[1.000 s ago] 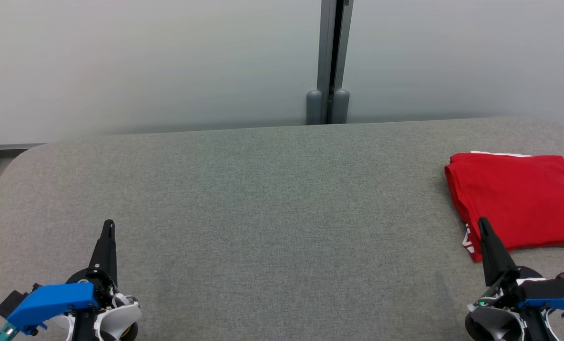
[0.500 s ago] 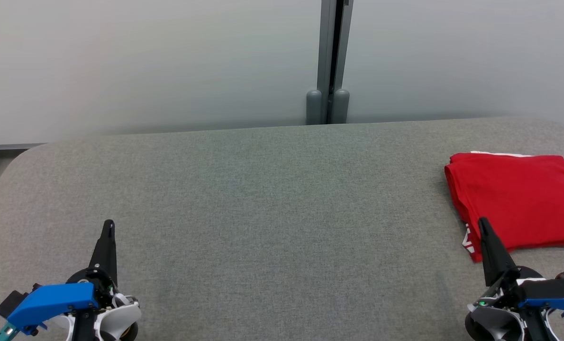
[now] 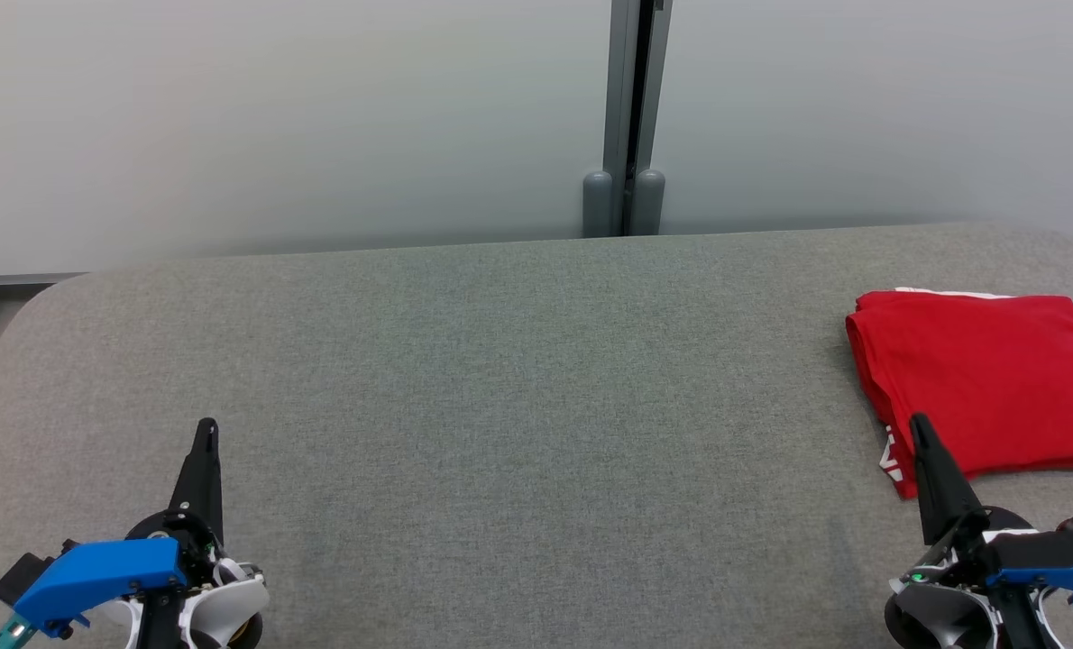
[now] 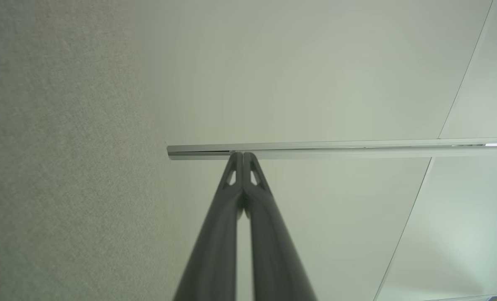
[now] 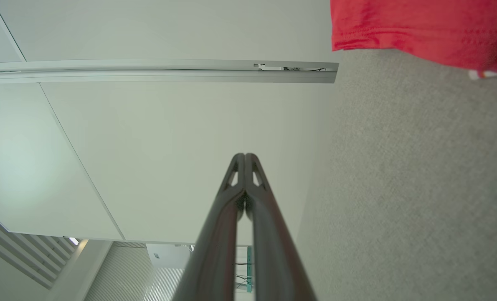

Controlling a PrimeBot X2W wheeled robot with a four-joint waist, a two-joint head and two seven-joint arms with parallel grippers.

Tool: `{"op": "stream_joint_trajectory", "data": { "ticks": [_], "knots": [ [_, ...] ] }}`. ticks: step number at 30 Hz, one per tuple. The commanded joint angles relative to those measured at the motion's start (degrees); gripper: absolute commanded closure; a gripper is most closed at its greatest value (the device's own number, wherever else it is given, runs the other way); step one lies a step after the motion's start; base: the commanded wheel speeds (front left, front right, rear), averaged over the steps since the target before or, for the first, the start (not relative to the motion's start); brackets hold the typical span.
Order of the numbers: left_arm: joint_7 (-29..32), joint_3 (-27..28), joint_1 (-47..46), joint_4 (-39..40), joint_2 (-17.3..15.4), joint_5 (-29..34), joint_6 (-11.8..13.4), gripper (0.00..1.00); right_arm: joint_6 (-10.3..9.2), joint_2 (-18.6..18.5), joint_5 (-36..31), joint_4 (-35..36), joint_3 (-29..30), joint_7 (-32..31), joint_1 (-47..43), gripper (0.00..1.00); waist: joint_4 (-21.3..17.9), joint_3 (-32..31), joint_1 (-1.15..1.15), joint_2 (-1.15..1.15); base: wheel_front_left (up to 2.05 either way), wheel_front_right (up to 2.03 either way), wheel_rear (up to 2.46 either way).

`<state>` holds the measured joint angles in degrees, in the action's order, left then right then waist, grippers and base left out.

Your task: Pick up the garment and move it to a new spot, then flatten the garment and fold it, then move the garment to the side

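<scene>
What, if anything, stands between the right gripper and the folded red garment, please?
Nothing visible does. The right gripper, jaws shut, sits by the near left corner of the red garment, with bare grey table around them.

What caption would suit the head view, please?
Folded red garment on grey table, far right; left gripper and right gripper shut, empty.
</scene>
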<state>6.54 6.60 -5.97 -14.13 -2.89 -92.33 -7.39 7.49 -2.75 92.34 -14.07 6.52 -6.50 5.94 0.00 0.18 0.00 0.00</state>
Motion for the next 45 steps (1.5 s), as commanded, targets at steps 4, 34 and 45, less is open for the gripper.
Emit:
{"op": "stream_joint_trajectory", "data": {
  "ticks": [4,34,45],
  "knots": [
    [0.17,0.08,-0.58,0.23,0.09,-0.18,-0.32,1.00,0.00,-0.23,0.17,0.18,0.10,-0.25,0.55,1.00,0.00,0.00,0.00,0.00,0.00,0.00,0.00],
    [0.17,0.07,-0.58,0.24,0.09,-0.18,-0.32,1.00,0.00,-0.24,0.17,0.18,0.10,-0.24,0.55,1.00,0.00,0.00,0.00,0.00,0.00,0.00,0.00],
    [0.16,0.07,-0.58,0.24,0.09,-0.18,-0.32,1.00,0.00,-0.24,0.17,0.18,0.10,-0.24,0.55,1.00,0.00,0.00,0.00,0.00,0.00,0.00,0.00]
  ]
}}
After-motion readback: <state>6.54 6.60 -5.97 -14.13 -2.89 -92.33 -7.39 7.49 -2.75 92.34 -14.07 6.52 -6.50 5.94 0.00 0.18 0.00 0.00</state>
